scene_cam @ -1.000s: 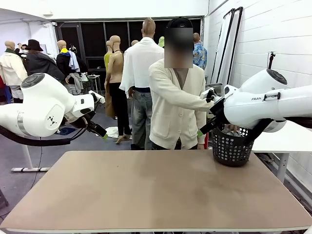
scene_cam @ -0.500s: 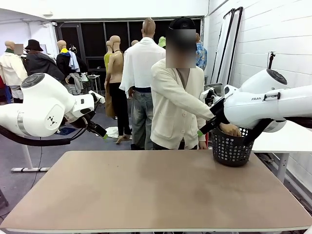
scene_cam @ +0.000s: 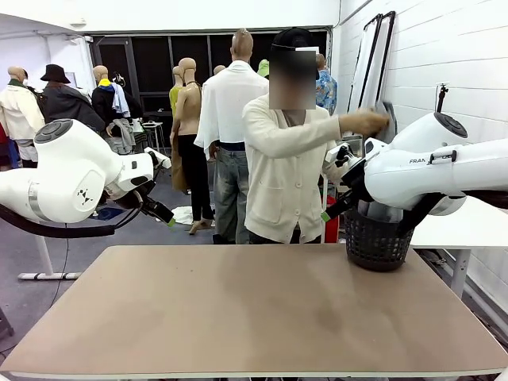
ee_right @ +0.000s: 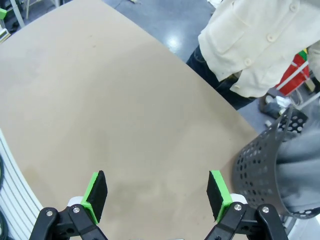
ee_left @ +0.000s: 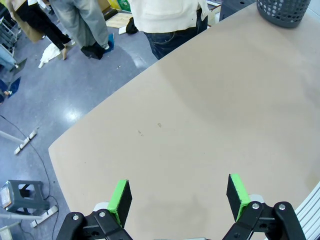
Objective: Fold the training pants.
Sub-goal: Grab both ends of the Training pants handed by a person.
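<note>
The person across the table holds a hand (scene_cam: 363,123) up at shoulder height, gripping a fold of grey cloth (scene_cam: 386,112), apparently the training pants. More of the grey fabric (ee_right: 301,167) fills the black perforated basket (scene_cam: 373,244) at the table's far right. My left gripper (ee_left: 177,192) hangs open over the bare left part of the table with nothing between its green pads. My right gripper (ee_right: 157,192) is also open and holds nothing, hovering above the table beside the basket (ee_right: 257,165). Both arms are raised above the table's far corners.
The tan table top (scene_cam: 238,309) is bare apart from the basket (ee_left: 287,12) at its far right corner. The person in a cream cardigan (scene_cam: 282,178) stands at the far edge. A white table (scene_cam: 468,226) stands to the right.
The person's hand has come up out of the basket to shoulder height with grey cloth in it. Neither arm has moved and both grippers stay open.
</note>
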`<state>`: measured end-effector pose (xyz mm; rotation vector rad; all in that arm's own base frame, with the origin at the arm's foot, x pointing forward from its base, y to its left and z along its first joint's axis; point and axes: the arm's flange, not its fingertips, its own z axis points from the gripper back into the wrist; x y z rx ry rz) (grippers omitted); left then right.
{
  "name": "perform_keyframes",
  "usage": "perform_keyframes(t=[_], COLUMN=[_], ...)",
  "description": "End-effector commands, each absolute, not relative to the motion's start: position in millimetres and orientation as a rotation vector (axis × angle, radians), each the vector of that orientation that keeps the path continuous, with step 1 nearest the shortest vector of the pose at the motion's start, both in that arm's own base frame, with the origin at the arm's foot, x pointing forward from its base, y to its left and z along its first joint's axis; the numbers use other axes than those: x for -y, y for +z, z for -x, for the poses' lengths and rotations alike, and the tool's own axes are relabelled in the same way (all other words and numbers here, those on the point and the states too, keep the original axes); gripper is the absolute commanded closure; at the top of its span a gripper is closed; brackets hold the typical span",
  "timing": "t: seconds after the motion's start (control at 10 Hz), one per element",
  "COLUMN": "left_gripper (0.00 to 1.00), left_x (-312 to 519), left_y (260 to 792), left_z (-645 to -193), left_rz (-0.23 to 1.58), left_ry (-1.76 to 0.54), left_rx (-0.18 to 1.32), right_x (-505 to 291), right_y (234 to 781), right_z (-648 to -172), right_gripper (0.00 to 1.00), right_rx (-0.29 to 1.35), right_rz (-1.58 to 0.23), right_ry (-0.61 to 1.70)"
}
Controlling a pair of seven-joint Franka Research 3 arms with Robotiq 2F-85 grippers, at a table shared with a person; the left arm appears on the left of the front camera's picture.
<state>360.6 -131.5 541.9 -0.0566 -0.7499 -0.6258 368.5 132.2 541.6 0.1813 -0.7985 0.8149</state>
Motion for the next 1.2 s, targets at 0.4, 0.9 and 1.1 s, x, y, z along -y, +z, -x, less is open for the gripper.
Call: perform_keyframes(t=[0.4,0.9,1.1], left_gripper=[0.0,0.0,0.0], left_x=[130.6,130.6,130.6], left_y=[542.3,542.3,542.3], left_z=[-360.2,-360.2,-360.2], left_rz=[0.048,0.048,0.048], left_ry=[-0.621,-0.621,-0.621], left_rx=[0.748,0.748,0.748], right_x=[-132.3,-132.3,-132.3], right_y=[540.2,540.2,540.2], right_z=[-368.3,-368.3,-368.3], right_gripper=[0.0,0.0,0.0], right_rx=[0.793,0.793,0.793], right_rz=[-0.184,-0.184,-0.184], right_ry=[0.816,0.816,0.816])
